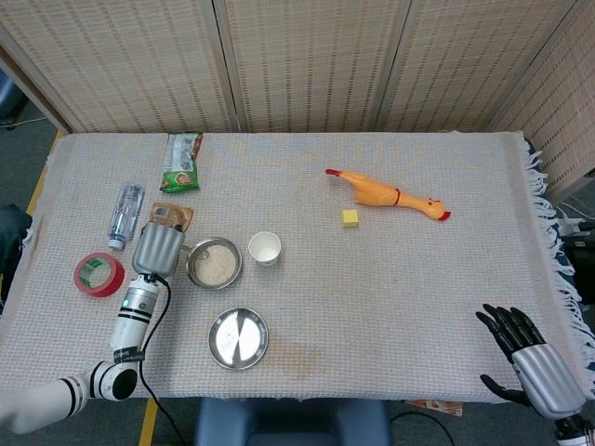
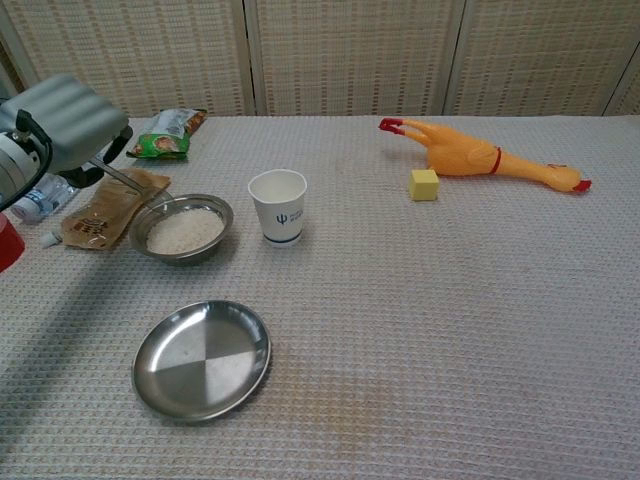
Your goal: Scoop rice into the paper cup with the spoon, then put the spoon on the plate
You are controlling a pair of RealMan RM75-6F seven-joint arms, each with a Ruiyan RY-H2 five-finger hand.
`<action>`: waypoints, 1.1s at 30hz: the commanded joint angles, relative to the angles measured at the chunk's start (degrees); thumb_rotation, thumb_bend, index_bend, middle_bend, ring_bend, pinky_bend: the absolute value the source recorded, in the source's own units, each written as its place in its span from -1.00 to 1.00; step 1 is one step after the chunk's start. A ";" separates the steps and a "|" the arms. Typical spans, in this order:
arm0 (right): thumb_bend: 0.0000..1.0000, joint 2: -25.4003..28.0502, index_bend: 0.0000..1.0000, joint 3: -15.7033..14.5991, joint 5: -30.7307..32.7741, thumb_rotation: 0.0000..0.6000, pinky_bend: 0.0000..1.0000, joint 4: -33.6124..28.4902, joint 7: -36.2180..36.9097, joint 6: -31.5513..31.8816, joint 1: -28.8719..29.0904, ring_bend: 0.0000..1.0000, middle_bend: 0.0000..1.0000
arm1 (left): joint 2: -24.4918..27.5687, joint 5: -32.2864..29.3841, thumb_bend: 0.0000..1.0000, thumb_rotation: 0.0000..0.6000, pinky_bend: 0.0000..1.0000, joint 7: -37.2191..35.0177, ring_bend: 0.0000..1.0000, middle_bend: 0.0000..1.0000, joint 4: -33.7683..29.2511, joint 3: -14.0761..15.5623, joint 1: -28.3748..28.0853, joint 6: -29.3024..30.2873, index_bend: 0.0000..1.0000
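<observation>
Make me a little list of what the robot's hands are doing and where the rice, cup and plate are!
left hand: holds the spoon, its tip down at the rice
right hand: open, at the table's near right corner, holding nothing
rice bowl: metal, full of white rice, left of the cup
paper cup: upright; empty
plate: shiny metal, bare, in front of the bowl
other stuff: rubber chicken, yellow block, red tape roll
</observation>
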 commanded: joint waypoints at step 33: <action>-0.76 1.76 -1.00 -1.41 -1.46 1.00 -1.00 -1.06 1.25 1.02 -0.38 -1.00 -1.00 | -1.89 -2.91 0.11 1.00 1.00 -8.26 1.00 1.00 0.10 1.35 1.23 -5.42 0.49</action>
